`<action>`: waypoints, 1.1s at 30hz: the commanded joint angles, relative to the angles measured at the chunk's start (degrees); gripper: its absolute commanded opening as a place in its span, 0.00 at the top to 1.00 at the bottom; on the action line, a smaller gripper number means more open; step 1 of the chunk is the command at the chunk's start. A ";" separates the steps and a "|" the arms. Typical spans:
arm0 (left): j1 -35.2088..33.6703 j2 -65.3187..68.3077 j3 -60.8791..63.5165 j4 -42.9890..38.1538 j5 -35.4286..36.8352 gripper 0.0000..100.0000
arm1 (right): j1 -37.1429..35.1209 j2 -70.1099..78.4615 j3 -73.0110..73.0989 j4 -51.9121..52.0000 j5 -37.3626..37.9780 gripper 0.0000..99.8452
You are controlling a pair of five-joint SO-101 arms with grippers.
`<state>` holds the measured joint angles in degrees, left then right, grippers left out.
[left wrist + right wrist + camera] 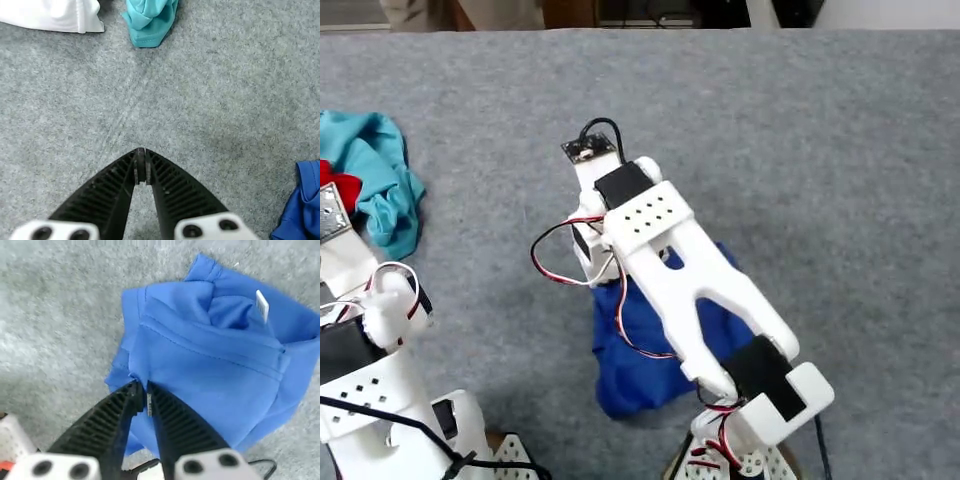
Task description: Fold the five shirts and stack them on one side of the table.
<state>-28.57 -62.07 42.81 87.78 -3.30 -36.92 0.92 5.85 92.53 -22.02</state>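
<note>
Beneath the right gripper, on the table, lies the crumpled blue shirt, its edge below the closed fingers; the left gripper, closed and empty, stands farther off.

A grey felt covering spreads across the work surface.

Your left gripper has its jaws pressed together. Your right arm stretches out from its base, with the right gripper likewise closed at the tips.
</note>
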 commanded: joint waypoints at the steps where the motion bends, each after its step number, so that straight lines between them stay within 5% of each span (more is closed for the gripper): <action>1: 0.53 -0.22 -0.18 0.35 0.18 0.98 | 2.95 -8.04 -5.32 0.70 -0.26 0.98; 14: 1.85 0.22 -0.62 -1.76 0.44 0.98 | 10.77 -32.40 -24.40 9.49 6.15 0.98; 24: 22.68 0.31 -0.70 -5.27 4.13 0.98 | 36.70 -46.99 -23.96 9.76 17.41 0.99; 33: 39.56 7.08 -0.79 -12.31 5.80 0.98 | 60.62 -51.38 -7.78 9.58 24.70 0.99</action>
<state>6.86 -58.64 42.81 77.67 1.98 16.79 -49.36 -5.76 101.32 0.92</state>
